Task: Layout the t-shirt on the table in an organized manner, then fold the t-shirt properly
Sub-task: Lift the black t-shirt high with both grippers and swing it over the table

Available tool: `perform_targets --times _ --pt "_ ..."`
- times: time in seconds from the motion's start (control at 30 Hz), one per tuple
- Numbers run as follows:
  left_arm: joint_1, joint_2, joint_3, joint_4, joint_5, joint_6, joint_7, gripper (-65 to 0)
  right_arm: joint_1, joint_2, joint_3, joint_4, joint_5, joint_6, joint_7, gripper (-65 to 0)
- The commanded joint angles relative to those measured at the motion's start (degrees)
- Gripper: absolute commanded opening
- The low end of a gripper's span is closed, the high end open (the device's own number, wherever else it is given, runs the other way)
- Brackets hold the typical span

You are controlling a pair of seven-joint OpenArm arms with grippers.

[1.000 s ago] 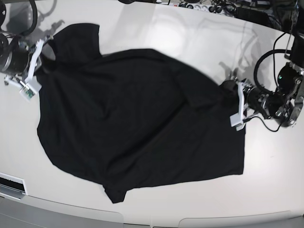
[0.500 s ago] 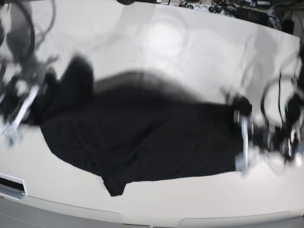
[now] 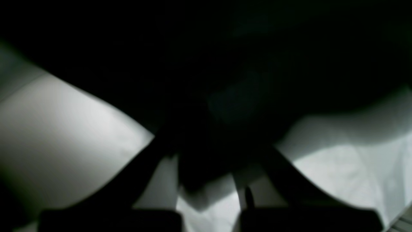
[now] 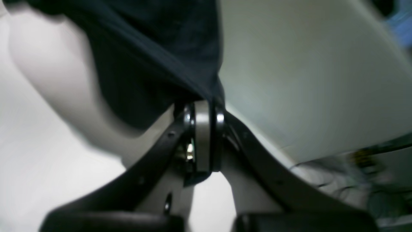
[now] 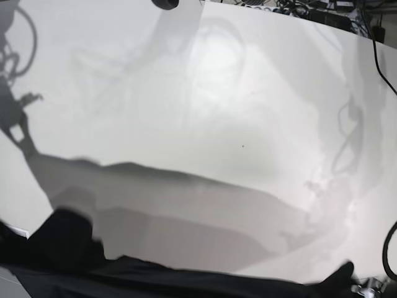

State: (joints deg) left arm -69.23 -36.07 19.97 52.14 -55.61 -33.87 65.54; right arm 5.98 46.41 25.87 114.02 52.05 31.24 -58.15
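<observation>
The black t-shirt (image 5: pixel 186 280) hangs in the air as a dark band along the bottom of the base view, lifted off the white table (image 5: pixel 217 112). Only its shadow lies on the tabletop. In the right wrist view, my right gripper (image 4: pixel 206 106) is shut on an edge of the t-shirt (image 4: pixel 154 58), which drapes away up and to the left over the table (image 4: pixel 305 80). The left wrist view is very dark. There my left gripper (image 3: pixel 206 167) is shut on a fold of the t-shirt (image 3: pixel 225 80) above the table (image 3: pixel 64 135). Both arms are mostly out of the base view.
Cables and a power strip (image 5: pixel 279 7) lie along the table's far edge. A black cable (image 5: pixel 391 248) loops at the right edge. Arm shadows fall on the left and right of the tabletop.
The t-shirt lay spread on the table a second ago. Both grippers have pulled it toward the near edge and lifted it, leaving the tabletop bare.
</observation>
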Motion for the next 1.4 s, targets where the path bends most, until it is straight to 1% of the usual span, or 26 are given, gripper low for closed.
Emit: perform_targets --times 0.0,0.03,0.1,0.17,0.2,0.37,0.43,0.47,0.53,0.57,0.63,0.67,0.73,0.77,0.83,0.93,0.97,1.0,1.03,1.07,1.17,1.3,1.37 --pt "0.44 -1.16 -0.92 0.31 -0.63 0.35 -1.33 -65.0 -0.68 1.22 1.07 0.24 -0.57 -0.55 -1.03 -65.0" --pt "2.99 -1.6 -0.92 -0.15 -0.37 -0.04 -1.42 -65.0 -2.01 0.31 1.07 0.24 0.63 -0.02 -1.92 -65.0" --pt "7.67 -2.08 -0.92 -1.11 -0.37 -2.36 -2.43 -65.0 -4.63 -1.9 0.92 0.17 1.79 1.73 -2.34 -65.0" --pt "11.5 -1.68 -0.92 -1.7 -0.46 -4.11 -2.86 -65.0 -6.56 -3.93 -0.2 -0.31 2.21 3.78 -2.14 -65.0" --pt "13.14 -1.31 -0.92 -1.7 -0.48 -4.52 -2.91 -65.0 -7.58 -4.76 -0.81 -0.74 2.19 4.2 -2.14 -65.0" --pt "20.79 -1.16 -0.92 -1.68 -0.81 -4.55 -2.89 -65.0 -13.46 -9.16 -2.75 -2.84 1.95 6.75 -2.45 -65.0" --pt "23.12 -1.22 -0.92 -1.68 -0.85 -4.55 -2.62 -65.0 -14.08 -10.99 -3.39 -3.5 1.97 6.73 -2.69 -65.0" --pt "24.0 -1.2 -0.92 -1.68 -0.87 -4.55 -2.34 -65.0 -14.08 -11.89 -3.56 -3.74 1.97 6.73 -3.72 -65.0" --pt "25.68 -1.25 -0.92 -1.66 -2.47 -4.57 -0.52 -65.0 -14.47 -12.98 -3.76 -3.89 2.19 6.73 -6.54 -65.0" --pt "26.34 -1.31 -0.92 -1.62 -3.61 -4.59 0.81 -65.0 -15.08 -13.09 -3.76 -3.89 2.23 6.78 -7.1 -65.0" --pt "27.02 -1.38 -0.92 -1.64 -4.96 -4.85 1.81 -65.0 -15.98 -13.03 -3.76 -3.89 2.16 7.5 -7.04 -65.0" --pt "26.86 -1.29 -0.92 -1.62 -4.98 -5.42 1.09 -65.0 -15.87 -13.0 -3.76 -3.89 1.92 7.98 -6.95 -65.0" --pt "24.76 -1.2 -0.9 -1.62 -4.87 -5.81 -1.95 -65.0 -14.03 -12.28 -3.76 -3.89 1.57 8.41 -5.16 -65.0" --pt "22.62 -1.2 -0.87 -1.62 -4.87 -5.77 -3.37 -65.0 -12.35 -11.5 -3.76 -3.89 0.44 7.63 -3.89 -65.0" --pt "16.13 -1.2 -0.87 -1.57 -4.87 -5.53 -4.48 -65.0 -7.58 -9.16 -3.72 -3.87 -3.61 3.65 -1.9 -65.0" --pt "1.49 -1.22 -0.9 -1.57 -4.9 -5.38 -4.81 -65.0 1.9 -3.87 -3.34 -3.87 -10.54 -3.58 -0.26 -65.0" --pt "-3.96 -1.22 -0.92 -1.57 -4.94 -4.87 -5.73 -65.0 5.07 -1.88 -3.02 -3.87 -11.78 -5.38 0.11 -65.0" --pt "-5.77 -1.2 -0.94 -1.57 -5.14 -3.34 -6.91 -65.0 7.8 0.09 -2.54 -3.89 -11.82 -6.49 0.13 -65.0" --pt "-5.77 -1.14 -0.92 -1.57 -5.7 -1.86 -7.5 -65.0 9.99 1.73 -2.1 -3.87 -11.5 -6.75 0.15 -65.0" --pt "-5.77 -0.9 -0.92 -1.57 -5.81 -1.62 -7.41 -65.0 11.56 3.13 -1.66 -3.87 -10.67 -6.47 0.13 -65.0" --pt "-5.77 -0.24 -0.92 -1.57 -5.81 -2.43 -4.55 -65.0 12.9 5.75 -1.44 -3.89 -7.72 -4.55 -0.13 -65.0" --pt "-5.77 -0.15 -0.92 -1.64 -5.97 -2.6 -2.45 -65.0 10.49 5.79 -1.44 -3.91 -3.06 -1.92 -2.56 -65.0" --pt "-5.77 -0.52 -0.92 -1.64 -5.73 -2.58 -1.7 -65.0 7.98 5.79 -1.44 -3.91 -2.29 -0.96 -3.56 -65.0"
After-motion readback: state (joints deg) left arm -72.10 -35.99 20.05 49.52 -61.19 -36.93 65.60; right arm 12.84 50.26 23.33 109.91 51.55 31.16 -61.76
